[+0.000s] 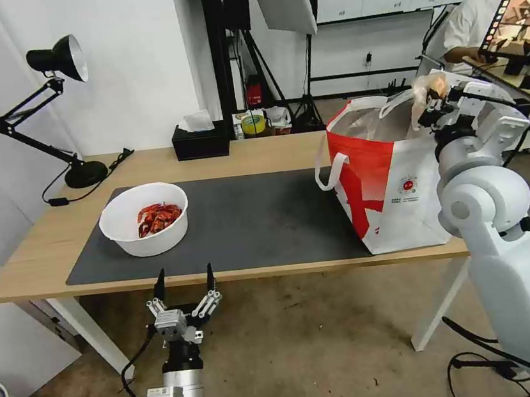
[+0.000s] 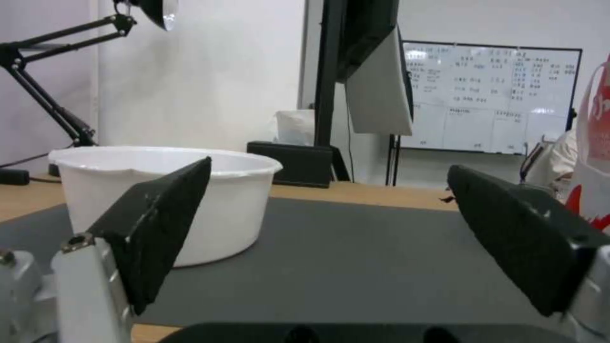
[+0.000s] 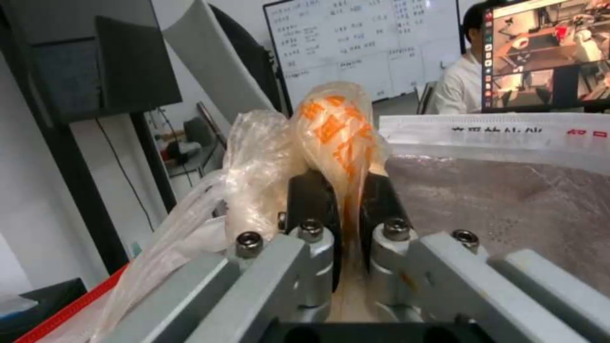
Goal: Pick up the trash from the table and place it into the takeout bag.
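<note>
White rounded arm shells, silver bolted brackets, black tapered fingers [image 2: 159, 228], trailing black cables.

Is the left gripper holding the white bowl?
No; the left gripper hangs open short of the table's front edge, apart from the white bowl.

The room is evenly bright, with only soft shadows under the table [image 1: 259, 154]. The head view bows straight lines near its edges. In the wrist views close gripper parts blur, and the whiteboard [image 2: 493, 97] at upper right glares pale.
</note>
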